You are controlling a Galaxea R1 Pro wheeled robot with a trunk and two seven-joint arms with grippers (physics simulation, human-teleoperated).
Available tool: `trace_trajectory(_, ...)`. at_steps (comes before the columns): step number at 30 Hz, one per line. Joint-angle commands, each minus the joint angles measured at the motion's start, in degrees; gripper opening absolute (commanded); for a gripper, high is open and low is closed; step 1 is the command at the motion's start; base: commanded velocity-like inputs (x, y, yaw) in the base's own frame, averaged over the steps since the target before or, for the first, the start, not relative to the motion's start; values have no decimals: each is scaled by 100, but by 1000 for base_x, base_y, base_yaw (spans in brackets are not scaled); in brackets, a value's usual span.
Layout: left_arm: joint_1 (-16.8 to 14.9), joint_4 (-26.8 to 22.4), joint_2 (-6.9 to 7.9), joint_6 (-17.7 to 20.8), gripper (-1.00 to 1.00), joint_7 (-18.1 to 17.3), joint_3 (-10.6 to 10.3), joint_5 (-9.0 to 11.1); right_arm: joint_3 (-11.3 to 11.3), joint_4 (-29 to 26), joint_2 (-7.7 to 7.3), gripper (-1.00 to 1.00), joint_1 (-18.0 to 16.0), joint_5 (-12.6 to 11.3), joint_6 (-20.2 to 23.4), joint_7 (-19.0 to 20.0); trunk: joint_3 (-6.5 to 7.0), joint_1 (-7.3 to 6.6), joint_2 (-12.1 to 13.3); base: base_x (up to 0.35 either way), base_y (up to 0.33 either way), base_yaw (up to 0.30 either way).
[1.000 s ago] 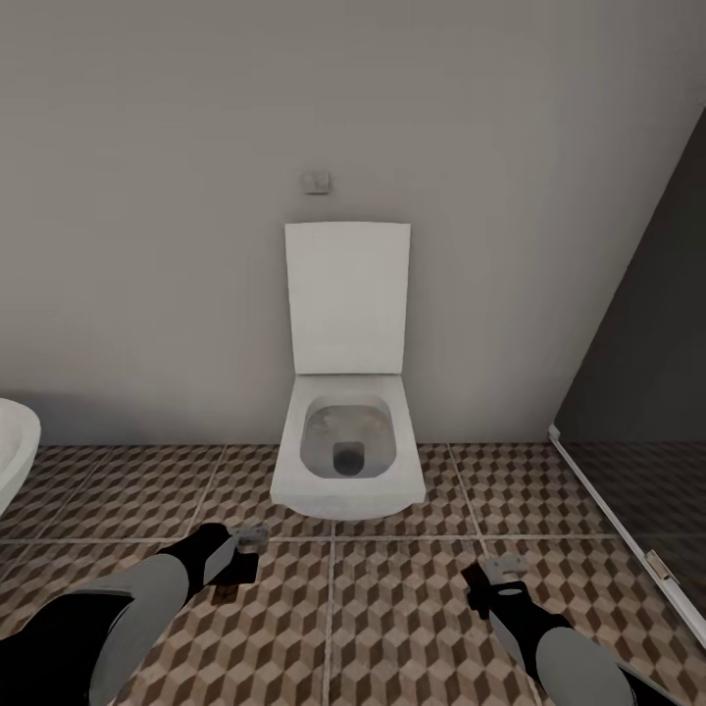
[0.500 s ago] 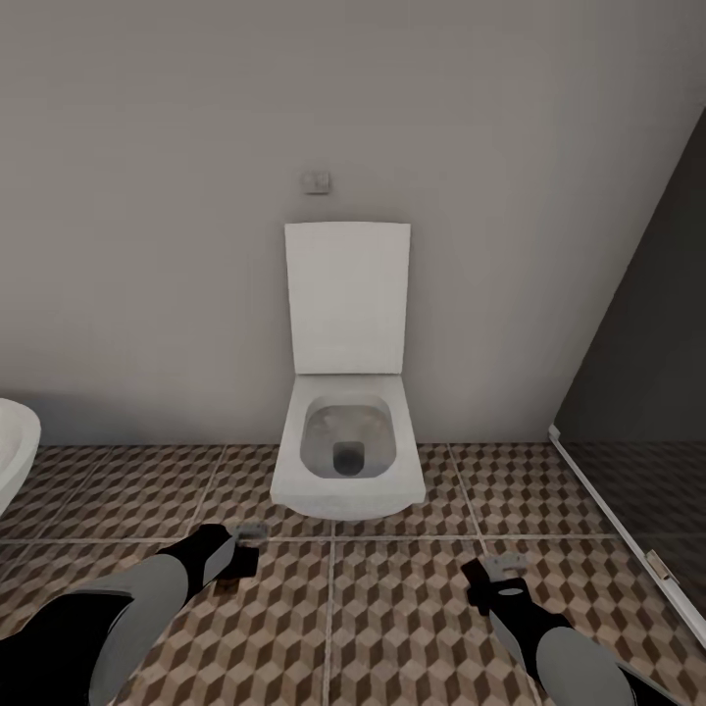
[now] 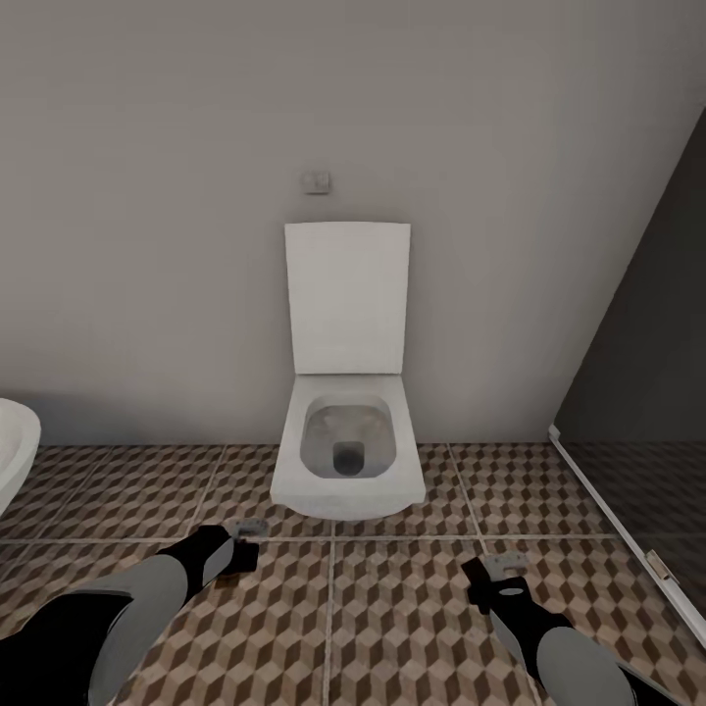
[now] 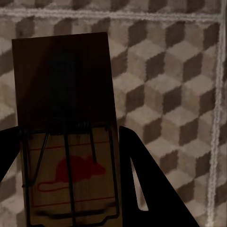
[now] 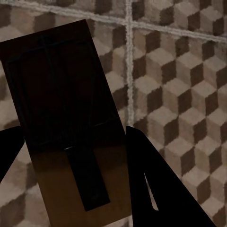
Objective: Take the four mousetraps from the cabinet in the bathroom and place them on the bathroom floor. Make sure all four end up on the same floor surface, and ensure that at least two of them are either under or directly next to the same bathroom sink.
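In the left wrist view a tan mousetrap [image 4: 66, 94] with dark wire and a red mouse print sits between the dark fingers [image 4: 146, 184] of my left gripper [image 4: 71, 139], which is shut on it. My right gripper [image 5: 71, 142] is shut on a second mousetrap [image 5: 61, 90], seen in shadow. In the head view both grippers, left [image 3: 243, 539] and right [image 3: 502, 571], hover low over the cube-patterned bathroom floor [image 3: 392, 628] in front of the toilet. The cabinet and the other mousetraps are out of view.
A white wall-hung toilet [image 3: 348, 451] with its lid up stands straight ahead against the grey wall. A rounded white basin edge [image 3: 15, 451] shows at far left. A dark glass shower panel [image 3: 637, 392] with a white sill closes off the right.
My left gripper has crept slightly forward toward the toilet with its mousetrap. The right gripper has barely moved.
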Motion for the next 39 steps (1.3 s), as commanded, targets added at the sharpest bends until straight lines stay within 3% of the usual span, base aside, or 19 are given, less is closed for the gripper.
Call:
trace_trajectory(1,-2,0,1,-7,-100,6,-39,40,-20,0,1,-100,-4,54,24,-45,-5,-1,-2,0,0,0)
trace_trajectory(39,-2,7,-16,-17,-100,6,-39,41,-32,-9,0,-100,-4,36,16,-49,-5,-1,-2,0,0,0)
